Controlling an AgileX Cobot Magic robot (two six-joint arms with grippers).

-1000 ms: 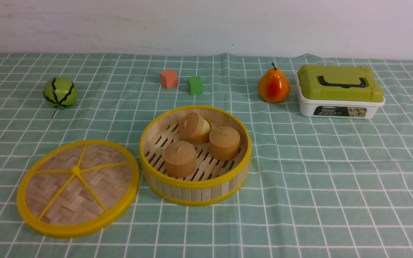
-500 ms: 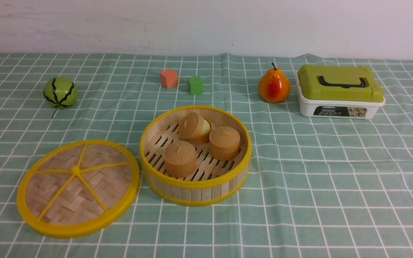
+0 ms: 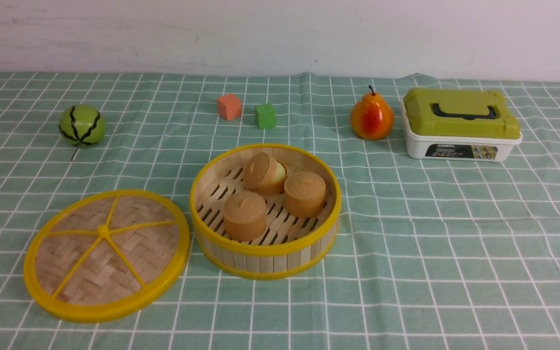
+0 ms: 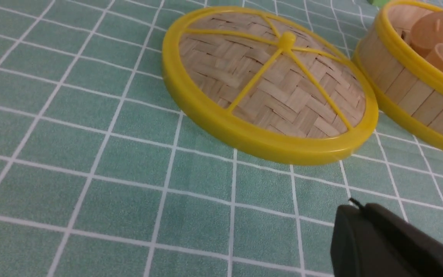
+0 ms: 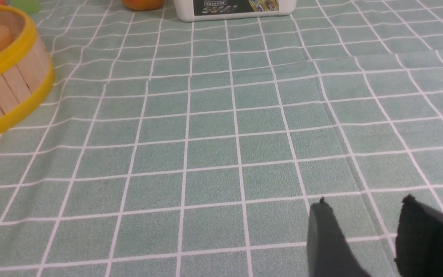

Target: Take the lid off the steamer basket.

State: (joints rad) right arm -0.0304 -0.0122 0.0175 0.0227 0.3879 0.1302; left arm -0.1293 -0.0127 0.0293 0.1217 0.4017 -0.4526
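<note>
Lid (image 3: 106, 255) off, flat on cloth just left of steamer basket (image 3: 265, 211). Left gripper (image 4: 394, 242) nearest, shut, empty; right gripper (image 5: 363, 231) parted, empty.

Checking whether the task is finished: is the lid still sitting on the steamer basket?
No, the lid lies flat on the tablecloth beside the open steamer basket.

I see a green checked tablecloth (image 3: 455, 233) covering the table. Far on my left lies a small toy watermelon (image 3: 81, 125). At the back, an orange cube (image 3: 229, 106) and a green cube (image 3: 265, 115) stand near each other, not touching. On my right, a toy pear (image 3: 371, 116) stands just beside a white box (image 3: 460, 145) with an olive-green lid (image 3: 460, 113) and black handle (image 3: 463, 111).
</note>
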